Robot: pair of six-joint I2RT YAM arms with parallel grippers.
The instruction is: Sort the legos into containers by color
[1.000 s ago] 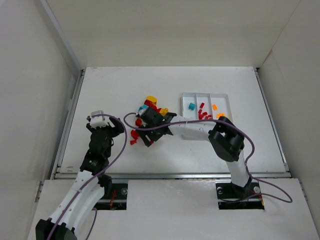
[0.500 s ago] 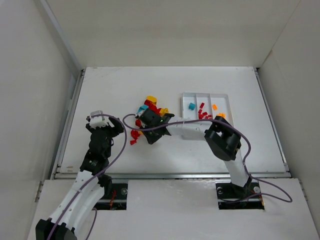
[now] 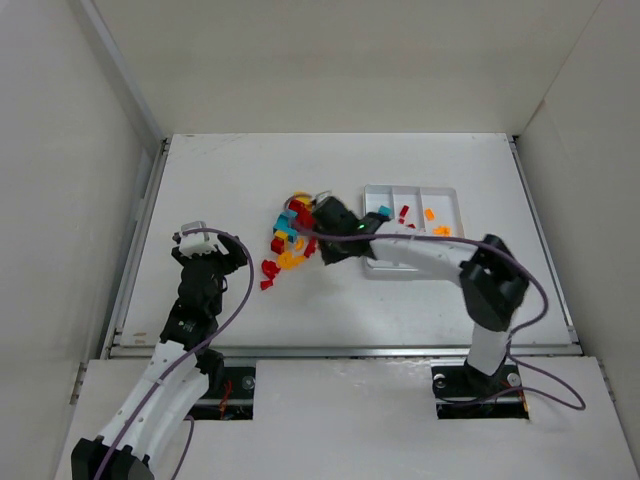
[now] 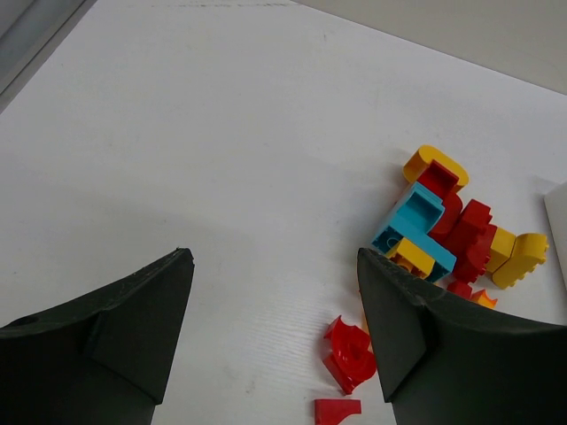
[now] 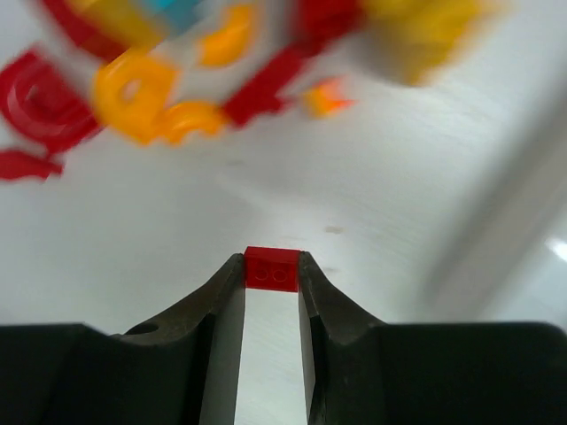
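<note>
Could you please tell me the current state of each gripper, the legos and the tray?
left gripper: open, holding nothing.
right gripper: shut on the red brick.
red brick: pinched between the right fingertips.
loose legos: mixed pile on the table, unsorted.
tray: partly filled; teal left, red middle, orange right compartment.

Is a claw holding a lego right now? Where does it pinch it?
Yes. The right claw pinches one small red lego by its two sides, right at its tip. The left claw is open and empty.
</note>
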